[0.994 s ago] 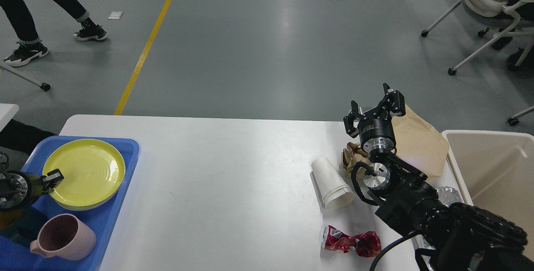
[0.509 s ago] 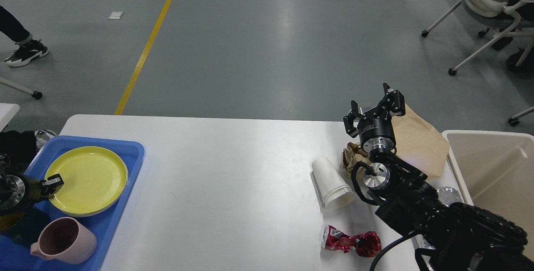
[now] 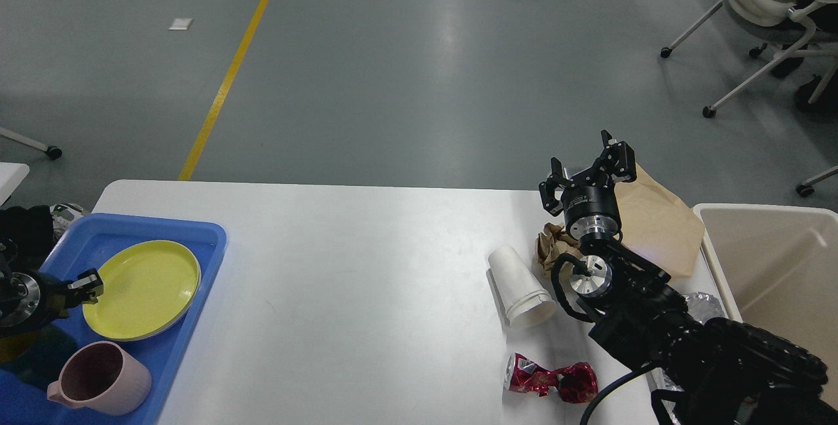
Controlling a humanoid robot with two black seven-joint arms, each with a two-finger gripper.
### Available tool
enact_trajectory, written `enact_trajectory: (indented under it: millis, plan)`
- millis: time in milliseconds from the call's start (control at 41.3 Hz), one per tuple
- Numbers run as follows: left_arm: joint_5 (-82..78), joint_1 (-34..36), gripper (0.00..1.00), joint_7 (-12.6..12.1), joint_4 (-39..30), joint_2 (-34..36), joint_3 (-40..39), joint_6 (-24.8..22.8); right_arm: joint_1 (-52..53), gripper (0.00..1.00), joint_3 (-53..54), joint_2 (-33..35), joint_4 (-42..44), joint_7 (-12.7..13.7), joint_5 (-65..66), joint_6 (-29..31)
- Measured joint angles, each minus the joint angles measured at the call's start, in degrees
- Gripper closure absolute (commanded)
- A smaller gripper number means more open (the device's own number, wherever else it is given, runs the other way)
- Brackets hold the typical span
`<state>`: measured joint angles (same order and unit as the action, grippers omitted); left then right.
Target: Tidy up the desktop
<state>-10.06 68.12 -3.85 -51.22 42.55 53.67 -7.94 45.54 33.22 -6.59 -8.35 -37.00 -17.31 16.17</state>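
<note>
The white desktop point(image 3: 340, 268) carries rubbish at its right end: a white paper cup point(image 3: 520, 286) on its side, a crumpled brown paper ball point(image 3: 548, 247), a flat brown paper bag point(image 3: 658, 222), a crushed red wrapper point(image 3: 553, 380) and some crumpled foil point(image 3: 706, 304). My right gripper point(image 3: 588, 164) is open and empty, raised over the bag's far left edge. My left gripper point(image 3: 88, 281) is at the left rim of a yellow plate point(image 3: 144, 287) that lies in the blue tray point(image 3: 196, 235). Its fingers are too small to tell apart.
A pink mug point(image 3: 98, 378) stands in the tray's near end. A beige bin point(image 3: 779, 268) stands off the table's right end. Office chairs point(image 3: 772, 12) are at the far right on the grey floor, and a yellow floor line point(image 3: 229, 78) runs at the far left.
The yellow plate has moved down and slightly right and now lies in the tray, with my left gripper staying at its rim. The walking person has left the view. The right arm is still.
</note>
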Motion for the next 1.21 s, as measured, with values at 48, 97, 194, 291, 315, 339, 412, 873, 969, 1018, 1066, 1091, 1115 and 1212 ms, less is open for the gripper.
enact_trajectory:
  millis: [48, 97, 194, 291, 315, 339, 412, 873, 969, 1018, 1066, 1091, 1115, 1212]
  plan:
    - [0.0, 0.0, 0.00, 0.0, 0.0, 0.0, 0.1, 0.0, 0.0, 0.00, 0.0, 0.0, 0.0, 0.0, 0.0, 0.0]
    - [0.0, 0.0, 0.00, 0.0, 0.0, 0.0, 0.1, 0.0, 0.0, 0.00, 0.0, 0.0, 0.0, 0.0, 0.0, 0.0]
    - [0.0, 0.1, 0.00, 0.0, 0.0, 0.1, 0.2, -0.1, 0.0, 0.00, 0.0, 0.0, 0.0, 0.0, 0.0, 0.0]
    - [0.1, 0.9, 0.00, -0.2, 0.1, 0.9, 0.0, -0.1, 0.0, 0.00, 0.0, 0.0, 0.0, 0.0, 0.0, 0.0]
    - [0.2, 1.2, 0.00, -0.3, 0.1, 1.2, -0.2, -0.2, 0.0, 0.00, 0.0, 0.0, 0.0, 0.0, 0.0, 0.0]
    - [0.2, 1.6, 0.00, -0.3, 0.1, 1.6, -0.3, -0.2, 0.0, 0.00, 0.0, 0.0, 0.0, 0.0, 0.0, 0.0]
    - [0.7, 2.9, 0.00, -0.3, 0.1, 2.7, -1.4, -0.2, 0.0, 0.00, 0.0, 0.0, 0.0, 0.0, 0.0, 0.0]
    - [2.8, 4.5, 0.00, -1.0, 0.1, 12.3, -25.4, 0.2, 0.0, 0.00, 0.0, 0.0, 0.0, 0.0, 0.0, 0.0]
    - [5.6, 3.7, 0.00, -1.0, 1.0, 13.8, -31.6, 0.9, 0.0, 0.00, 0.0, 0.0, 0.0, 0.0, 0.0, 0.0]
    - [8.0, 3.1, 0.00, -1.1, 2.2, 13.9, -35.9, 1.5, 0.0, 0.00, 0.0, 0.0, 0.0, 0.0, 0.0, 0.0]
    - [9.5, 2.5, 0.00, -1.1, 3.2, 13.4, -38.9, 2.1, 0.0, 0.00, 0.0, 0.0, 0.0, 0.0, 0.0, 0.0]
    - [10.3, 2.0, 0.00, -1.1, 3.8, 12.8, -40.6, 2.5, 0.0, 0.00, 0.0, 0.0, 0.0, 0.0, 0.0, 0.0]
    - [10.8, 1.7, 0.00, -1.1, 4.3, 12.2, -41.9, 2.8, 0.0, 0.00, 0.0, 0.0, 0.0, 0.0, 0.0, 0.0]
    - [12.1, 0.0, 0.00, -1.1, 6.8, 8.9, -47.7, 4.3, 0.0, 0.00, 0.0, 0.0, 0.0, 0.0, 0.0, 0.0]
